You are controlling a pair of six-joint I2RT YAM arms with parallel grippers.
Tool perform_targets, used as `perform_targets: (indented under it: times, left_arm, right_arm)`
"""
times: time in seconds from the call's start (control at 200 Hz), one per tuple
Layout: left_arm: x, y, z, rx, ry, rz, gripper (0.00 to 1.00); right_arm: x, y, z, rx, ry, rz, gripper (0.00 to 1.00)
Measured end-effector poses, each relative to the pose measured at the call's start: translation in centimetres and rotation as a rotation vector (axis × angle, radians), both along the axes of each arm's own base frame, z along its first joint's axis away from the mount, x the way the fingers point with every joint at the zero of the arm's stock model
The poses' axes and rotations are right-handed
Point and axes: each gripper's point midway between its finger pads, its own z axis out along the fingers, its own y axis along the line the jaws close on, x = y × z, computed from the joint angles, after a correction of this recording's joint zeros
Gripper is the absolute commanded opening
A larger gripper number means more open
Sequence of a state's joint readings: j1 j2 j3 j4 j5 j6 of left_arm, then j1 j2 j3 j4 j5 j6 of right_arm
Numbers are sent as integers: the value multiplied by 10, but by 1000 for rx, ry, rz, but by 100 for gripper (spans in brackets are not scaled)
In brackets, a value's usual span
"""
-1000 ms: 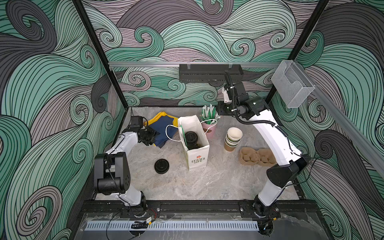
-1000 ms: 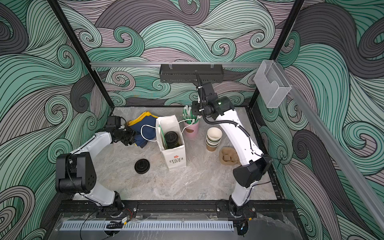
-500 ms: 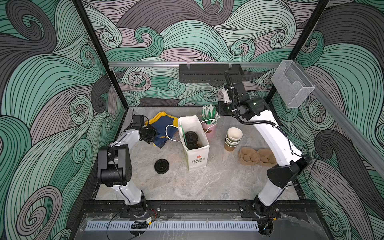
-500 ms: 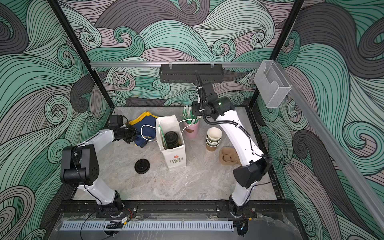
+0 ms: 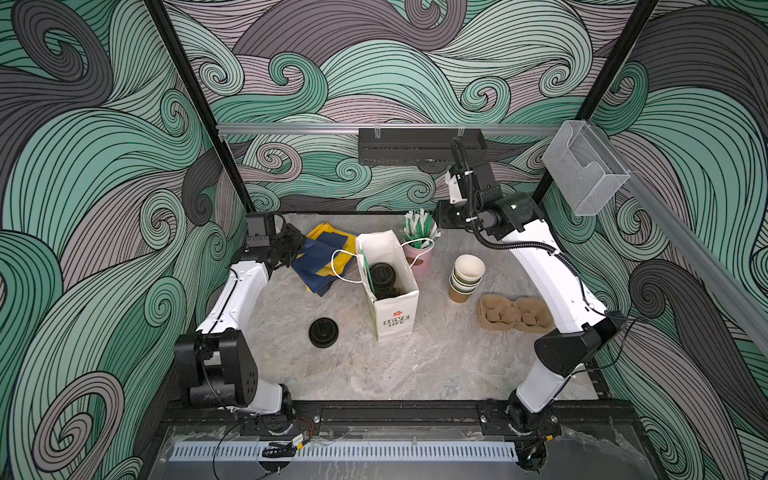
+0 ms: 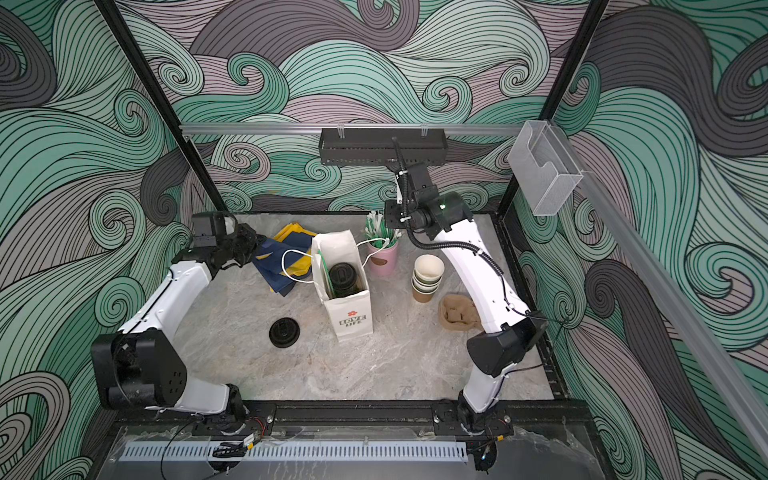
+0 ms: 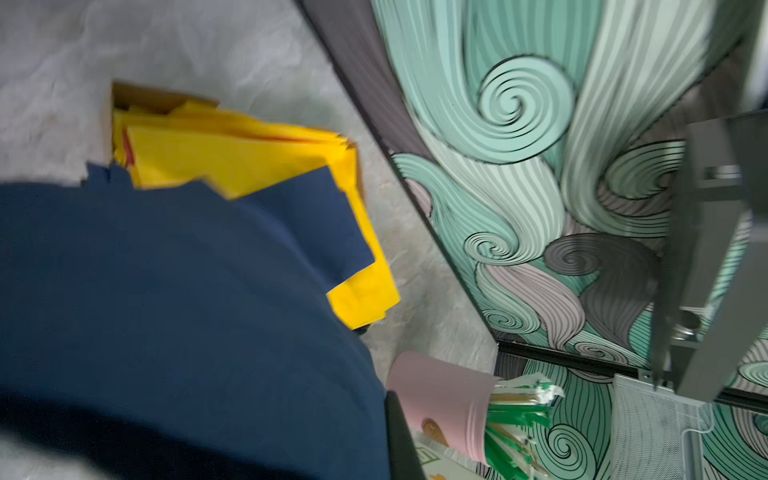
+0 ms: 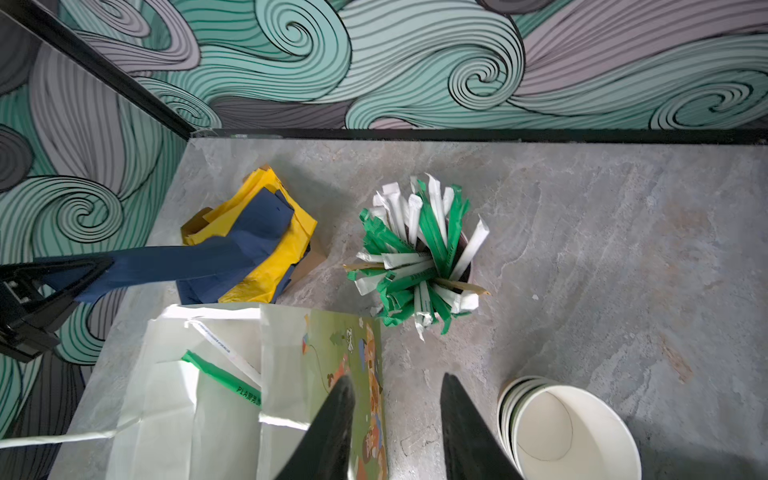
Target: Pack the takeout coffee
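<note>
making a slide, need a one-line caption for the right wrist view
Left gripper pinches a navy napkin from the pile; right gripper hovers open over paper bag and straws

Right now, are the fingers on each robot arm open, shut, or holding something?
Left fingers: shut on a dark blue paper napkin.
Right fingers: open, holding nothing.

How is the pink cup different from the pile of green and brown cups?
The pink cup is one cup alone; the stack of paper cups is several nested together. The pink cup is stuffed with green and white wrapped sticks; the stack's top cup is empty. The pink cup is pink; the stack is green with a brown bottom cup. Both stand upright on the table.
</note>
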State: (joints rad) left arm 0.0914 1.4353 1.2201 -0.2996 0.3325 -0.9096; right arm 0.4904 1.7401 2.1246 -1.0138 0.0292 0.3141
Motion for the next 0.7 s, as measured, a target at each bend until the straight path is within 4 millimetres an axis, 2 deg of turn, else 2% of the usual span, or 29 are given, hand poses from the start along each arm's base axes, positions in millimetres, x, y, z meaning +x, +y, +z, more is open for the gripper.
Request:
perform_targets:
  times: [0.14,0.255,0.35,0.42,0.5,0.6,0.7]
  left_arm:
    - [0,2,74,60,-170,-13,0]
    - [-13,-1,121,107,-274,-34,0]
    - [-27,-8,152,153,-348,-64,0]
    - [-39,-16,169,187,-396,-95,0]
    - [-53,-27,186,218,-443,-148,0]
    - [-66,-41,202,244,-493,-231,0]
    - [-76,-54,207,252,-518,-314,0]
  right_arm:
    - [-3,33,42,43,-134,166,43]
    - [-18,84,75,70,-254,372,48]
    - [-30,128,92,94,-329,531,54]
    - [-38,157,93,106,-364,636,58]
    - [-45,185,83,104,-378,738,64]
    - [-51,209,63,86,-370,828,66]
    - [-53,225,49,67,-380,886,67]
